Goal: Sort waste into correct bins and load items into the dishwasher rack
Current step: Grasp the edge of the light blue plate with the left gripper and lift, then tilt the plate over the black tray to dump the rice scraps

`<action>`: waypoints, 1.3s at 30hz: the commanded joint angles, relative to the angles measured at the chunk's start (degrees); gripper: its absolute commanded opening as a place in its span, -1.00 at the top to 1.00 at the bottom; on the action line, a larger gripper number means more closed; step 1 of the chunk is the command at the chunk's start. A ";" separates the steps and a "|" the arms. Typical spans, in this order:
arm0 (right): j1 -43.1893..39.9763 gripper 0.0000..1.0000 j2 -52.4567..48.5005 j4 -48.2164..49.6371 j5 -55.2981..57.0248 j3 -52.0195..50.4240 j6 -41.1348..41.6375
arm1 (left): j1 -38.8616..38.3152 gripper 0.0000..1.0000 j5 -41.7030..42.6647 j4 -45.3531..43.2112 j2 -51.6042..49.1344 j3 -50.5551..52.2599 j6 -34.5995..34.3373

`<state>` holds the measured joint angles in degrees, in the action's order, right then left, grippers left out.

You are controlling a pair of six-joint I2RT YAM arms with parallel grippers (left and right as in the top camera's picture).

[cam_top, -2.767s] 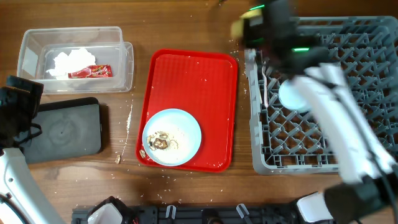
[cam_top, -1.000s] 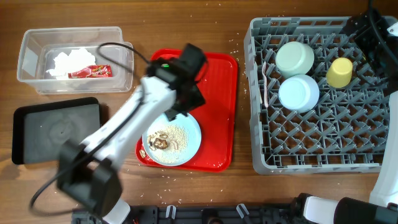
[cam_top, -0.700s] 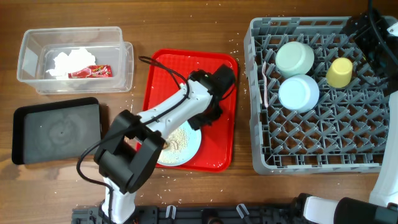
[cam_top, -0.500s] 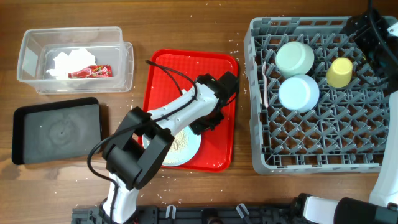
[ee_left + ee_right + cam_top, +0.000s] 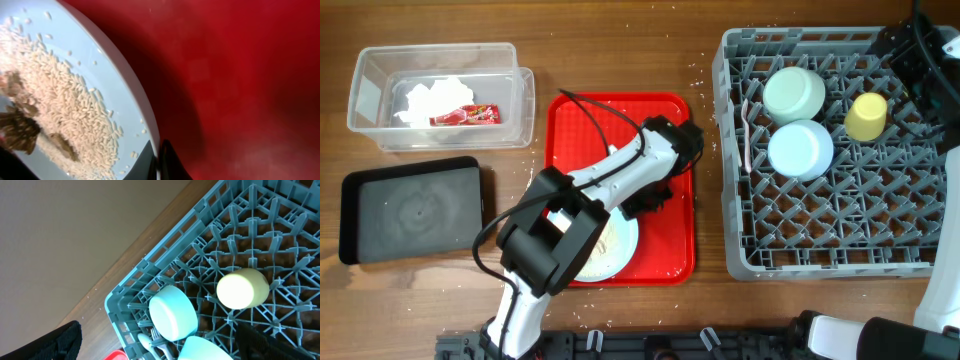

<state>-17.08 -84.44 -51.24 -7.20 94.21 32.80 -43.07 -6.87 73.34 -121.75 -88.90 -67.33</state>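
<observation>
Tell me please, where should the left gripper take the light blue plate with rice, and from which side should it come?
Probably the bare rim on the side facing the rack, coming in low over the red tray. The light blue plate lies flat, so only its thin lip offers a hold, one finger inside, one outside. The rice sits further in, clear of that edge.

A brown wooden surface (image 5: 620,40) with lengthwise grain is seen throughout the overhead view, evenly lit. A black rail (image 5: 720,345) runs along the lower edge. In the upper left of the right wrist view, a plain beige expanse (image 5: 65,225) is shown; wall or floor cannot be told.
</observation>
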 commanded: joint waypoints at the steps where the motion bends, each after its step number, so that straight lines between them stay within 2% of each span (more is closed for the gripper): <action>1: -0.15 -0.99 -0.52 0.17 1.01 0.24 0.39 | 0.17 0.92 -6.21 4.94 -0.61 -5.77 2.62; 7: -0.15 -1.00 -0.55 0.17 1.01 0.24 0.37 | 0.61 0.92 -10.84 11.78 -0.61 -10.82 4.39; 11: -0.15 -0.99 -0.52 0.17 1.01 0.24 0.42 | 4.57 0.92 -15.74 17.33 -0.61 -13.92 4.37; 15: -0.15 -0.99 -0.55 0.17 0.98 0.24 0.39 | 12.68 0.92 -20.31 21.49 -0.50 -18.84 5.64; 20: -0.15 -0.99 -0.52 0.17 1.01 0.24 0.37 | 27.61 0.92 -21.75 21.18 -0.07 -27.82 11.69; 24: -0.15 -1.00 -0.52 0.17 1.01 0.24 0.39 | 38.60 0.92 -21.64 19.98 0.33 -35.06 11.96; 26: -0.15 -1.00 -0.52 0.17 1.01 0.24 0.39 | 44.65 0.92 -17.94 16.00 0.57 -35.45 14.88; 30: -0.15 -0.99 -0.52 0.17 1.01 0.24 0.37 | 55.45 0.92 -4.63 12.00 0.57 -35.45 14.97; 32: -0.15 -0.99 -0.52 0.17 0.98 0.24 0.37 | 59.80 0.92 2.49 9.46 0.57 -35.45 19.10; 36: -0.15 -0.99 -0.55 0.17 0.98 0.24 0.39 | 67.56 0.92 17.97 9.20 0.57 -35.45 24.04; 39: -0.15 -0.99 -0.52 0.17 1.01 0.24 0.39 | 73.50 0.92 29.68 12.46 0.57 -35.45 28.57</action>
<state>-17.08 -84.44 -51.20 -7.20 94.21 32.80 26.37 10.70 83.53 -121.97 -123.04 -43.88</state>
